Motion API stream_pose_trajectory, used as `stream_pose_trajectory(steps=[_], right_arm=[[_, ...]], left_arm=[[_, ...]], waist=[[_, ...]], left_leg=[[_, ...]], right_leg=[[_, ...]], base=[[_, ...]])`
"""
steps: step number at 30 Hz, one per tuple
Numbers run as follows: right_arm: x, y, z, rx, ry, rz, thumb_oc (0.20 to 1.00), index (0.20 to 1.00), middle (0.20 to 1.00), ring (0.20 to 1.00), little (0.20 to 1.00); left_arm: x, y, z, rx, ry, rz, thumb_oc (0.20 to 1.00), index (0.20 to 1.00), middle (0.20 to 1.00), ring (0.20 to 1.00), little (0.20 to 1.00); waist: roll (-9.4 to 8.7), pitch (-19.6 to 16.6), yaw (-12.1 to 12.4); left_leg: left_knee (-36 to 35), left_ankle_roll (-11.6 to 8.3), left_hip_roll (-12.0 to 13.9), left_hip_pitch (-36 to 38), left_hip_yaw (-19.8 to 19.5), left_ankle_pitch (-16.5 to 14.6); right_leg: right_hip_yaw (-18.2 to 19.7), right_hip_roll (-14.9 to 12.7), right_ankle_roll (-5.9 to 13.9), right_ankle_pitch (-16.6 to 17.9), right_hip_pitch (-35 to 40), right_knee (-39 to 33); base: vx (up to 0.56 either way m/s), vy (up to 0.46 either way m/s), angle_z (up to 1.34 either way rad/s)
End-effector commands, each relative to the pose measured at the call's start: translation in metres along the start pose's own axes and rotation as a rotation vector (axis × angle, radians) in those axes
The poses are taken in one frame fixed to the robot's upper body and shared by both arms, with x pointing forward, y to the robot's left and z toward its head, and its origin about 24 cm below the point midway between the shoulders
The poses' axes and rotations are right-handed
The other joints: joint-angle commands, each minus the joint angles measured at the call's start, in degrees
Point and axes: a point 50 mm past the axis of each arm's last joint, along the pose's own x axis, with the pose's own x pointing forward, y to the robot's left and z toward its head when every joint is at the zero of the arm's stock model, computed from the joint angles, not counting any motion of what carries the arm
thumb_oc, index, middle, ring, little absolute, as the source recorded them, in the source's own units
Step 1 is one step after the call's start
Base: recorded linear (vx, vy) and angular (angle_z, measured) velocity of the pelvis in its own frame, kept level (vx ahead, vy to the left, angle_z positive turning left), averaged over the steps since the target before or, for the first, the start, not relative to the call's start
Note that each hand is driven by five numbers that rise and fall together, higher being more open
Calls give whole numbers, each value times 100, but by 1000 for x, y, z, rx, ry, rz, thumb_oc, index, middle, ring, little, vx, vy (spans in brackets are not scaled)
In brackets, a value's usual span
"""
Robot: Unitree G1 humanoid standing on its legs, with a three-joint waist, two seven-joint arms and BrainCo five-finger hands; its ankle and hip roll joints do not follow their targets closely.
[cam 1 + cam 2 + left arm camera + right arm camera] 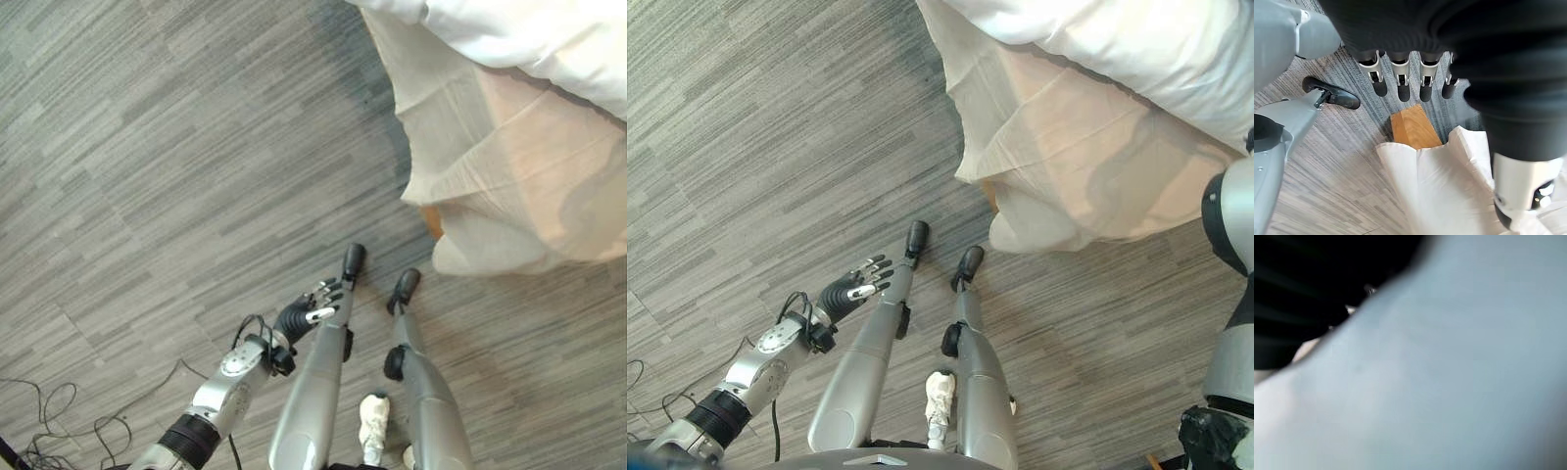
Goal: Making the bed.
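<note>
Left robot hand [854, 287] hangs over the grey carpet floor [147, 147], fingers spread and relaxed, holding nothing, well apart from the bed. Bed corner sits at upper right: white duvet [1136, 39] on top, cream sheet [1068, 157] draped down the side, hem near the floor. Wooden bed leg [1413, 128] shows under the sheet. Right robot hand is pressed close against pale fabric [1449, 357]; can't tell its fingers.

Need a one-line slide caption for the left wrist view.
Left hand open above grey carpet, fingers straight, over a wooden bed leg and hanging cream sheet.
</note>
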Motion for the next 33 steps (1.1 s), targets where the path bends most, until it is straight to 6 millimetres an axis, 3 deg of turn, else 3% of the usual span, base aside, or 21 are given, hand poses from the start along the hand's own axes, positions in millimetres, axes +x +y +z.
stream_pose_trajectory(steps=[1,2,3,4,5,6,7,8,9,10,13,14,16,19,22,25,27,30,31,32,33], right_arm=[[-40,72,-82,-244,203,296,200,200,200,200,200],[-55,110,-72,-220,82,394,200,200,200,200,200],[-56,110,-72,-220,83,395,200,200,200,200,200],[-66,130,-56,-184,-19,437,200,200,200,200,200],[-87,155,-42,-155,-135,523,200,200,200,200,200],[-128,189,-32,-78,-234,659,200,200,200,200,200],[-128,189,-33,-78,-233,659,200,200,200,200,200],[-162,210,-30,-29,-283,763,200,200,200,200,200],[-180,219,-34,-1,-283,813,200,200,200,200,200],[-232,235,-29,55,-353,962,200,200,200,200,200],[-303,248,-38,103,-363,1160,200,200,200,200,200],[-343,253,-37,169,-350,1281,200,200,200,200,200],[-378,255,-40,224,-302,1410,200,200,200,200,200],[-397,261,-55,185,-223,1473,200,200,200,200,200],[-395,262,-54,192,-219,1476,200,200,200,200,200],[-397,271,-42,294,-187,1511,200,200,200,200,200],[-399,281,-19,297,-258,1591,200,200,200,200,200],[-410,291,-16,297,-229,1682,200,200,200,200,200],[-424,295,-35,284,-118,1748,1000,1000,1000,1000,1000],[-424,295,-35,284,-118,1748,1000,1000,1000,1000,1000],[-431,296,-51,255,-42,1773,1000,1000,1000,1000,1000]], left_arm=[[-4,-14,-8,-30,-32,-25,1000,1000,1000,1000,1000],[-3,-9,-4,-38,-57,4,1000,1000,1000,1000,1000],[-3,-9,-4,-37,-55,4,1000,1000,1000,1000,1000],[-3,-6,-2,-40,-72,29,1000,1000,1000,1000,1000],[-4,-3,-2,-47,-83,56,1000,1000,1000,1000,1000],[-5,0,-6,-46,-75,90,1000,1000,1000,1000,1000],[-6,0,-6,-45,-74,89,1000,1000,1000,1000,1000],[-6,1,-8,-43,-69,103,1000,1000,1000,1000,1000],[-7,2,-11,-32,-56,108,1000,1000,1000,1000,1000],[-9,5,-15,-18,-30,120,1000,1000,1000,1000,1000],[-13,12,-23,22,22,143,1000,1000,1000,1000,1000],[-15,14,-28,41,49,156,1000,1000,1000,1000,1000],[-20,16,-37,61,92,160,1000,1000,1000,1000,1000],[-26,17,-49,31,132,168,1000,1000,1000,1000,1000],[-30,17,-56,12,154,174,1000,1000,1000,1000,1000],[-35,16,-66,-13,185,169,1000,1000,1000,1000,1000],[-37,15,-68,-7,207,151,1000,1000,1000,1000,1000],[-34,12,-65,-20,193,124,1000,1000,1000,1000,1000],[-35,12,-63,-47,183,106,1000,1000,1000,1000,1000],[-35,12,-63,-48,183,106,1000,1000,1000,1000,1000],[-35,12,-61,-53,172,101,1000,1000,1000,1000,1000]], waist=[[25,42,-99],[-43,57,-215],[-49,57,-209],[-112,69,-321],[-191,76,-436],[-282,80,-620],[-287,70,-615],[-339,62,-722],[-355,51,-756],[-365,-11,-861],[-319,-160,-963],[-275,-305,-1017],[-233,-502,-1033],[-121,-838,-1035],[-63,-984,-1038],[11,-1193,-963],[74,-1348,-882],[113,-1482,-839],[175,-1636,-827],[175,-1634,-829],[187,-1689,-835]], left_leg=[[-321,-695,177,367,-37,131],[-321,-688,195,484,11,101],[-321,-687,195,486,13,100],[-321,-690,213,571,53,74],[-321,-688,238,680,100,36],[-321,-676,269,873,166,-31],[-321,-674,265,856,163,-18],[-321,-662,277,1006,207,-82],[-321,-645,274,1115,226,-108],[-321,-621,282,1393,282,-203],[-321,-585,295,1828,373,-351],[-321,-555,283,2084,422,-421],[-321,-500,273,2516,513,-539],[-321,-411,266,2999,572,-655],[-321,-376,246,3211,594,-703],[-321,-350,237,3497,629,-748],[-321,-344,244,3694,643,-801],[-321,-339,245,3772,631,-801],[-321,-342,243,3858,641,-812],[-321,-342,244,3863,641,-814],[-321,-340,244,3890,634,-819]], right_leg=[[421,-354,712,500,153,-32],[448,-354,711,509,226,-32],[450,-354,711,509,227,-32],[473,-348,706,515,268,-32],[503,-344,707,515,342,-32],[516,-344,697,499,515,-32],[514,-348,698,508,499,-32],[524,-339,698,490,636,-32],[533,-351,696,485,732,-32],[534,-374,702,434,978,-32],[533,-434,719,323,1375,-32],[532,-472,730,258,1594,-32],[556,-504,742,159,1976,-32],[554,-543,729,51,2421,-32],[545,-569,726,7,2632,-32],[558,-589,717,-40,2893,-32],[552,-585,687,-111,3104,-32],[518,-589,676,-117,3183,-32],[502,-574,665,-149,3283,-32],[502,-573,665,-151,3289,-32],[497,-569,663,-152,3320,-32]], base=[[15,79,-5],[9,60,-2],[10,58,-1],[8,35,-12],[17,57,-14],[8,40,-23],[25,21,-20],[24,8,-26],[70,24,-21],[82,36,-25],[102,38,-21],[109,31,-13],[133,38,-12],[119,35,-16],[58,15,6],[63,4,1],[44,-23,-7],[23,-13,1],[0,0,0],[22,-6,6],[7,-7,3]])
